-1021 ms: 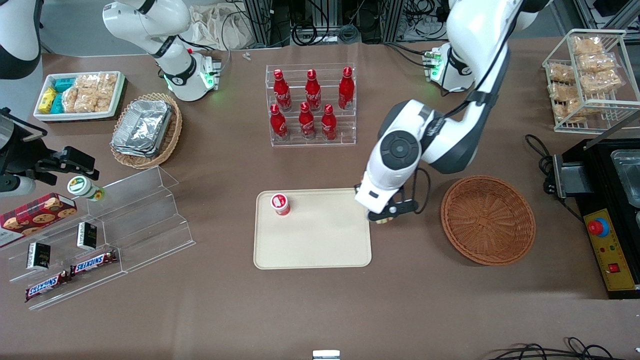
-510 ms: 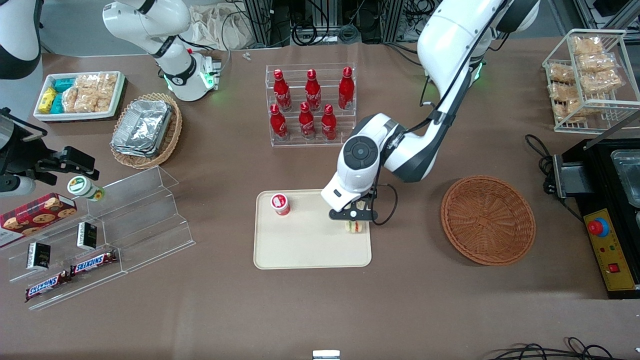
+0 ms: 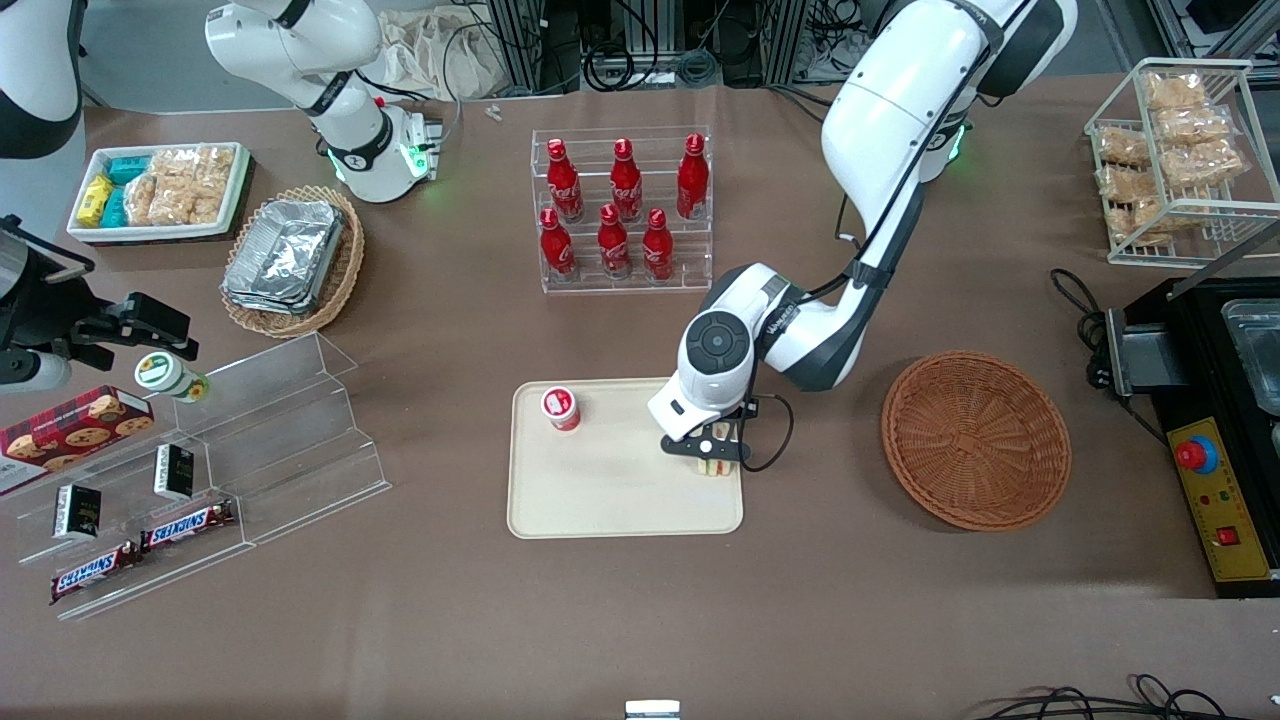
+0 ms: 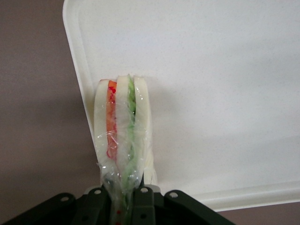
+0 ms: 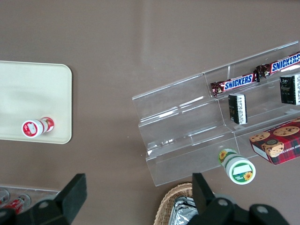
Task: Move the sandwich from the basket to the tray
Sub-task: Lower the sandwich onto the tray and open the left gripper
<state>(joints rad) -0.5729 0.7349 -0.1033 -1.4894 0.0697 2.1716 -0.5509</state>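
Sandwich (image 4: 123, 133) in clear wrap stands on edge, clenched between the fingers of the left arm's pincer (image 3: 712, 453), just over the tray (image 3: 600, 495) near the rim that faces the basket (image 3: 975, 438). Basket sits on the brown surface (image 3: 640, 620) toward the working arm's end, well apart from the tray. On the tray, a small red-and-white cup (image 3: 561, 408) stands near the corner toward the parked arm's end, apart from the sandwich.

Sandwich (image 4: 123, 136) in end effector (image 4: 123, 204), over tray (image 4: 225, 84)
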